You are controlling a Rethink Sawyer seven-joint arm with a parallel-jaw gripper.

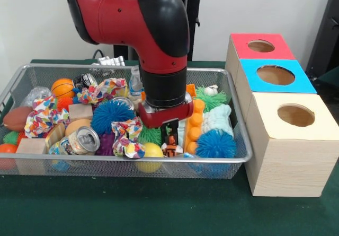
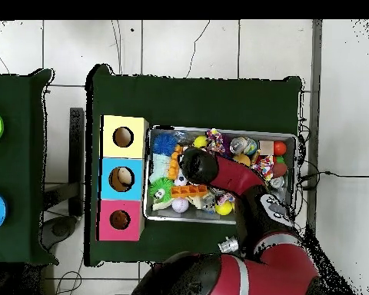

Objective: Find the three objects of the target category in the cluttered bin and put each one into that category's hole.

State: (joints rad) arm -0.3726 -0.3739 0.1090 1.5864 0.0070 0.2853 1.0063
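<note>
Reaching into a crowded wire mesh bin [image 1: 233,159] on the green-covered table [image 1: 159,209], the Sawyer arm's gripper [image 1: 170,131] hangs low over the clutter, its dark fingers [image 1: 174,129] among the toys near the front rim; they are closed, but whether on anything cannot be told here. Nearest the camera lie a yellow ball [image 1: 150,156], a crushed drink can [image 1: 85,139] and a spiky blue ball [image 1: 215,143]; a small orange-and-black figure [image 1: 171,145] sits directly beneath the gripper. Farther back rest a second blue spiky ball [image 1: 110,115] and a green spiky ball [image 1: 211,99]. Beside the bin stands the sorting box, with yellow, blue [image 1: 275,75] and red [image 1: 261,46] holes. Which category is wanted is unclear. Good practice would be to close on one item only, lift straight up clear of neighbours, then carry across.
</note>
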